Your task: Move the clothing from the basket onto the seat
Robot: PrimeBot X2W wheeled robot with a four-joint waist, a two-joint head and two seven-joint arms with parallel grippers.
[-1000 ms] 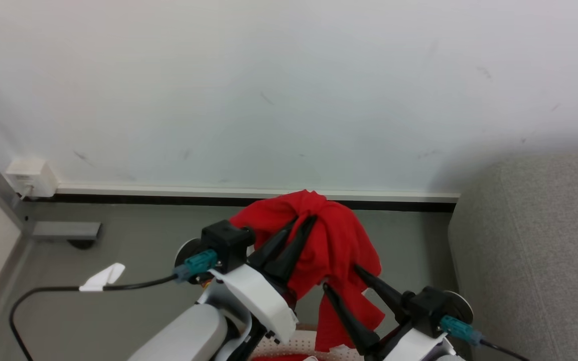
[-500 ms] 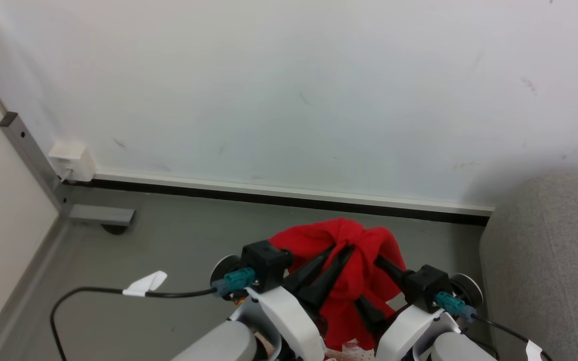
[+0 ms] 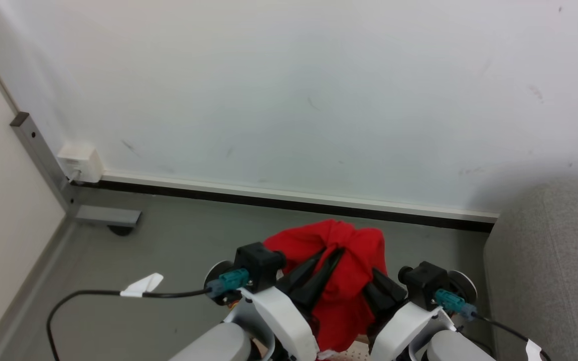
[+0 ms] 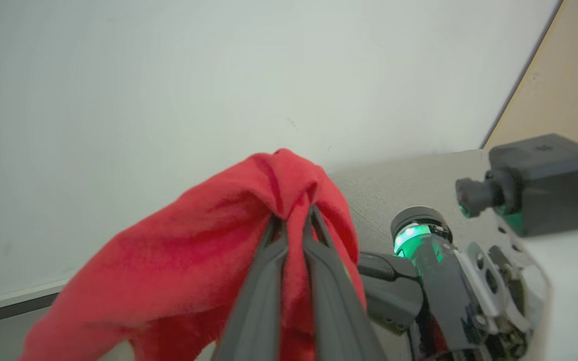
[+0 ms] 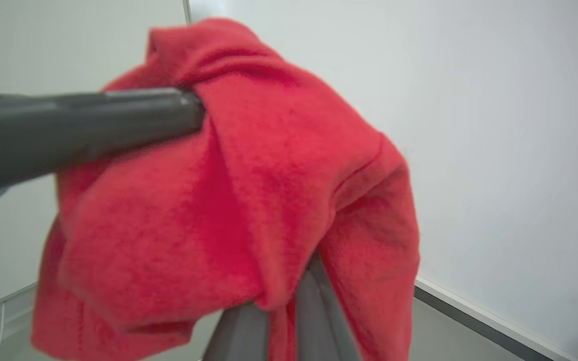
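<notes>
Fingers (image 3: 305, 275) of the left gripper (image 3: 332, 252) and right gripper (image 3: 377, 283), head view: both clamp the clothing (image 3: 346, 250), bunched above the grey floor (image 3: 178, 250), left of the seat (image 3: 550, 260); scuffed white wall (image 3: 289, 100) behind. Left wrist view: narrow pinch on a fold. Right wrist view: likewise. Recommended: release the left first, carry high, swing right, release the right.

The head camera looks from above, forward and down, at the grey floor (image 3: 178, 260) and the white wall (image 3: 289, 100), with the seat (image 3: 555, 260) at its right edge. Each wrist camera looks along its own fingers (image 4: 269, 291), very near the clothing (image 3: 349, 281), toward this same wall. All three views share the clothing and the wall; the left wrist view also takes in the right arm (image 4: 469, 291) at its right, and the right wrist view shows one finger (image 5: 93, 120) of the left gripper (image 3: 331, 251) coming from its left.
</notes>
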